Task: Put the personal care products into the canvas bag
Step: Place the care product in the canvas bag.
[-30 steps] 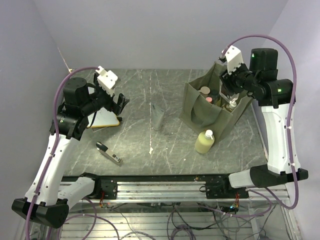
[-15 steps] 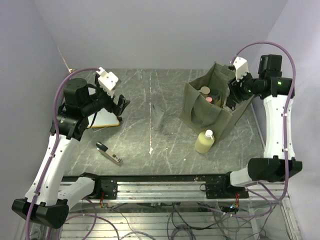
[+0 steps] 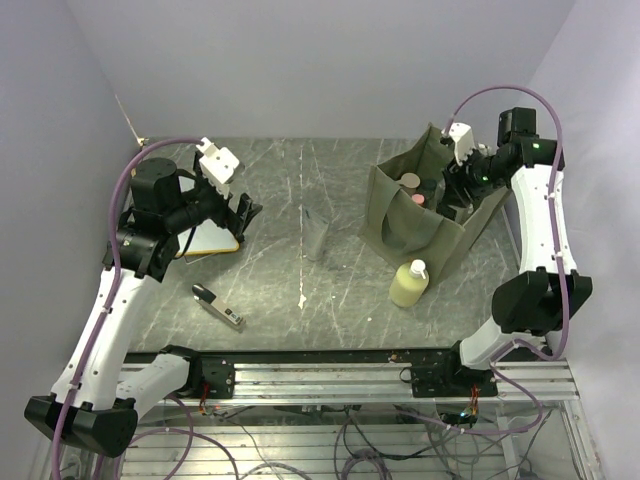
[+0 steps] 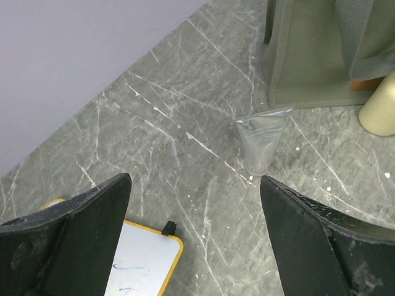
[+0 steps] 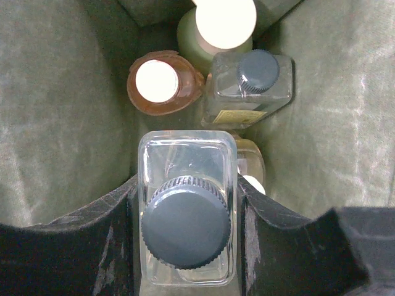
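Right claw (image 5: 185, 191) shifted within canvas bag (image 5: 62, 92), gripping clear square bottle (image 5: 185, 154), dark ribbed cap (image 5: 185, 231), left claw (image 4: 194, 209) wide, empty.

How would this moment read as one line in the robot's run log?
right claw: shut on clear black-capped bottle, inside canvas bag | left claw: open, empty | outside bag: pale yellow bottle, grey tube

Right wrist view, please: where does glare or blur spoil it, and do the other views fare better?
Right wrist: the tops of the amber round bottle and pale green bottle blow out white; the gripped clear square bottle is sharp. Left wrist: black fingers slightly soft. Top external: even light.
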`<state>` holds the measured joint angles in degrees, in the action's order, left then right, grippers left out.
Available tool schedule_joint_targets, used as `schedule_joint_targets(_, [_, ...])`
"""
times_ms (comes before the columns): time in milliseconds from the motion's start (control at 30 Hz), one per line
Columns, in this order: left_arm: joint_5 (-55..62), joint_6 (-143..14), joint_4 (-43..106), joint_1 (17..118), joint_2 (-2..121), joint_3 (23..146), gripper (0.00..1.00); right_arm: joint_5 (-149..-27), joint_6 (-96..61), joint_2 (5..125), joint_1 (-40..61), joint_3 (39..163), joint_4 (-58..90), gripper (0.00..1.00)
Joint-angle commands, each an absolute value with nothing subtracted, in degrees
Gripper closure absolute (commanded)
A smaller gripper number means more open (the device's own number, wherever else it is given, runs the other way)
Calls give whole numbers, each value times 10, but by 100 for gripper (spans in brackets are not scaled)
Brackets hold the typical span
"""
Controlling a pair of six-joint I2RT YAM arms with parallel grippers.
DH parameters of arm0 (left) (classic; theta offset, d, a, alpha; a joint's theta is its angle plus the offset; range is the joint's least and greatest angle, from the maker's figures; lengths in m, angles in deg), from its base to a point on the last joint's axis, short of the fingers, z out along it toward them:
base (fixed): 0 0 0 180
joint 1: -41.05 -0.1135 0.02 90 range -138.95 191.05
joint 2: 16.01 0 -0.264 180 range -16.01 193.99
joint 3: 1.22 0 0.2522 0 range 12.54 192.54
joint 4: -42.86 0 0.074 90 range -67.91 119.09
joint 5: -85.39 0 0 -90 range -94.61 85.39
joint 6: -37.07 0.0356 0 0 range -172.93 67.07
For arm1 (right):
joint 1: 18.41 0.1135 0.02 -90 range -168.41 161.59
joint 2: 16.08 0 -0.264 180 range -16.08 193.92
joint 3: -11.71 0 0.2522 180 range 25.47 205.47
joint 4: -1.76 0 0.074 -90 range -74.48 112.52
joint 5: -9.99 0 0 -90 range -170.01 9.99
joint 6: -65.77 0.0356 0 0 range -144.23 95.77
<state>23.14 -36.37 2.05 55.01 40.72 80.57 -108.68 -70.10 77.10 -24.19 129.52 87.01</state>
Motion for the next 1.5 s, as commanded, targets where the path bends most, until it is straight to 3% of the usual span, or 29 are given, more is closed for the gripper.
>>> schedule_joint_targets(0, [252,-355,40,544,403,804,4,-1100,-730,764,-246,1317,842,100])
schedule_joint_targets(800, [286,-339,38,544,401,790,5,-1062,-776,785,-253,1211,770,100])
schedule_joint_targets(1067, [295,-336,38,544,398,785,6,-1023,-777,799,-254,1186,754,95])
schedule_joint_targets(1467, [307,-332,33,544,394,785,7,-993,-787,813,-254,1160,758,77])
